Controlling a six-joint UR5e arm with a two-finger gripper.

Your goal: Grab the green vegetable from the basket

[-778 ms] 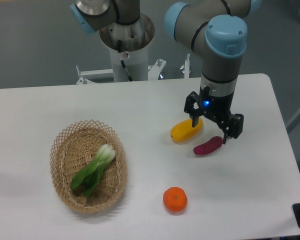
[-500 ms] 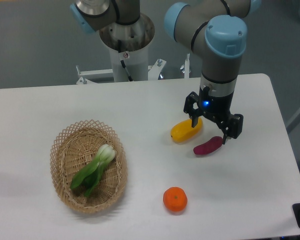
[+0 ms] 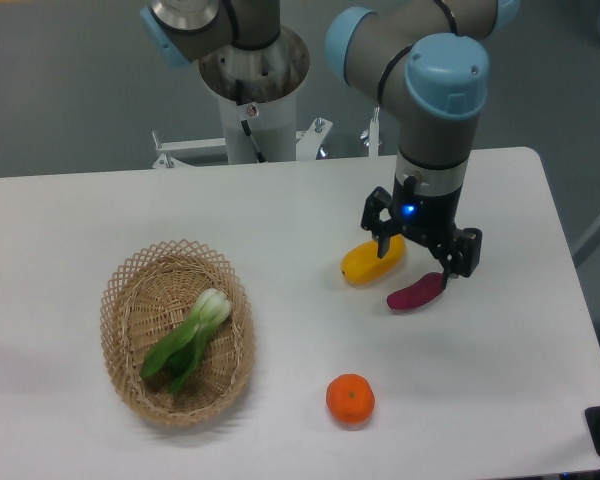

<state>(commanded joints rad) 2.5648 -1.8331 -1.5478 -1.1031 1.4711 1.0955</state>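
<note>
The green vegetable [image 3: 188, 340], a small bok choy with a white stem end and dark green leaves, lies inside the oval wicker basket [image 3: 122, 300] at the left of the table. My gripper [image 3: 413, 257] is open and empty. It hangs above the table far to the right of the basket, over the gap between the yellow fruit and the purple vegetable.
A yellow oblong fruit [image 3: 371, 262] and a purple oblong vegetable [image 3: 414, 292] lie well below the gripper. An orange [image 3: 350, 399] sits near the front edge. The robot's base column [image 3: 252, 90] stands behind the table.
The gripper has shifted slightly to the left. The bok choy and basket have not moved.
</note>
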